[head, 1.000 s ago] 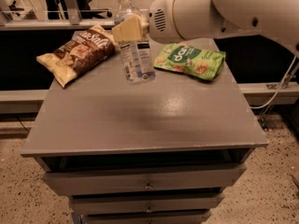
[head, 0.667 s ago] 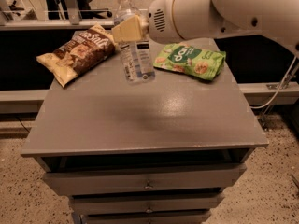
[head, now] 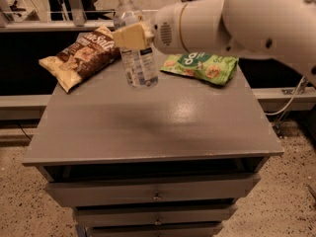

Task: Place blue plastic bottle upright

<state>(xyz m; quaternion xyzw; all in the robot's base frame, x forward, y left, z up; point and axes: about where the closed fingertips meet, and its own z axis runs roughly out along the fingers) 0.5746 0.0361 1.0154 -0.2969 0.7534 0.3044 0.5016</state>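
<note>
Found grey bench (head: 148, 127), white arm (head: 237, 19) reaching in from the right. Noted brown snack bag (head: 81, 56) reading "Salt", green snack bag (head: 202, 68) reading seemingly "do". Saw blue plastic bottle (head: 140, 65) between them at the back, long axis vertical, cap up, base at or just above the top. Judged claw (head: 131, 36) clenched round its upper body. Could not read its label.

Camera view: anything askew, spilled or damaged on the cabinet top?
Nothing stands out. The blue plastic bottle stands roughly upright, capped, held by the gripper near its shoulder, between the brown bag and green bag.
</note>
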